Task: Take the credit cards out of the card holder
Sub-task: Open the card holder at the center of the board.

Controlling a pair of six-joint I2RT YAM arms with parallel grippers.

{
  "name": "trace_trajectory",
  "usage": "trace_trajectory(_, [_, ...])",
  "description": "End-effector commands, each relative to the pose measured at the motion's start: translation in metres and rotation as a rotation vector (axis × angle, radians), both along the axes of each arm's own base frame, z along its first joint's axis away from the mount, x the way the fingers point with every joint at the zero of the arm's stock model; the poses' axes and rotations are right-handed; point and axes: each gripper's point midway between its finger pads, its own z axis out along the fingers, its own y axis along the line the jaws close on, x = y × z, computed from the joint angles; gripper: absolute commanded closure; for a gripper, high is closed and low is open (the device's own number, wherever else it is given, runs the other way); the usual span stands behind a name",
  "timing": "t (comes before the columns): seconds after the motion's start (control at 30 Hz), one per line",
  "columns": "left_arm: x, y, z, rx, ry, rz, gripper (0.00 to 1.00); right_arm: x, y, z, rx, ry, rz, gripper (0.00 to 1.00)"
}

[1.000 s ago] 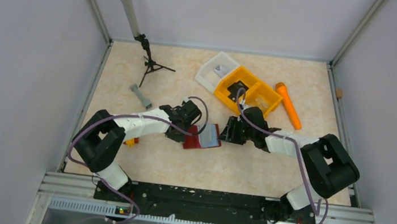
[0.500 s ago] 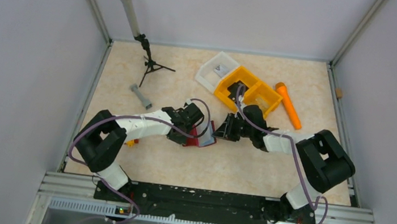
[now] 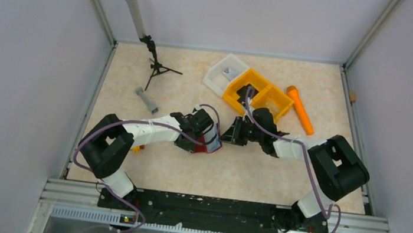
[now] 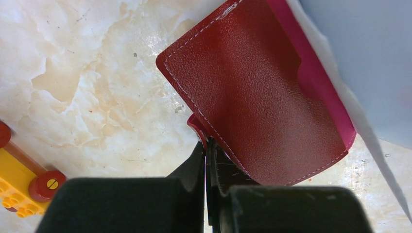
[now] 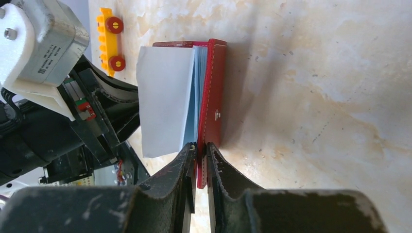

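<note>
Tabletop (image 3: 256, 176), beige, top view, one dark red folding card holder (image 3: 212, 144) between your two arms, left wrist, your left gripper (image 4: 206, 145) clenched on its edge, right wrist, your right gripper (image 5: 200, 148) pinching its red flap beside one pale grey leaf (image 5: 163, 97).

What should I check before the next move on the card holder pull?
1. Left gripper clamped on card holder: ok.
2. Right gripper pinching the holder's snap cover: ok.
3. Holder spread, grey leaf exposed: ok.
4. Any credit card out on the table: not ok, none seen.
5. Whether that grey leaf is card or lining: cannot tell.
</note>
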Motion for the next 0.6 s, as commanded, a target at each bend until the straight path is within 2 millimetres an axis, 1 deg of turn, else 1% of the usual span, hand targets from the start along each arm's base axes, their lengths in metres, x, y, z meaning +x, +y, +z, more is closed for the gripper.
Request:
trace_trajectory(0.0, [0.0046,-0.0125,0.0063,-0.035,-0.018,0.004,1.0,0.0044,0.0216,0.0396,0.061,-0.101,0.057,0.86])
trace_trajectory(0.1, [0.0042,-0.0131,0.0054,-0.033,-0.015,0.002,1.0,0.0023,0.0241,0.0426,0.065,-0.106,0.065,0.86])
trace_trajectory(0.2, [0.0028,-0.0148,0.0052,-0.034,-0.013,-0.003,1.0,0.0008,0.0261,0.0448,0.062,-0.115,0.071,0.8])
trace_trajectory(0.37, [0.0024,-0.0148,0.0068,-0.03,-0.017,-0.004,1.0,0.0017,0.0254,0.0387,0.015,-0.114,0.068,0.8])
trace_trajectory(0.47, [0.0018,-0.0143,0.007,-0.029,-0.017,-0.004,1.0,0.0008,0.027,0.0398,0.004,-0.125,0.07,0.8])
trace_trajectory(0.5, [0.0018,-0.0146,0.0068,-0.028,-0.017,-0.005,1.0,-0.0002,0.0281,0.041,0.005,-0.128,0.073,0.77])
trace_trajectory(0.57, [0.0021,-0.0147,0.0065,-0.028,-0.016,-0.005,1.0,-0.0014,0.0301,0.044,0.012,-0.137,0.077,0.68])
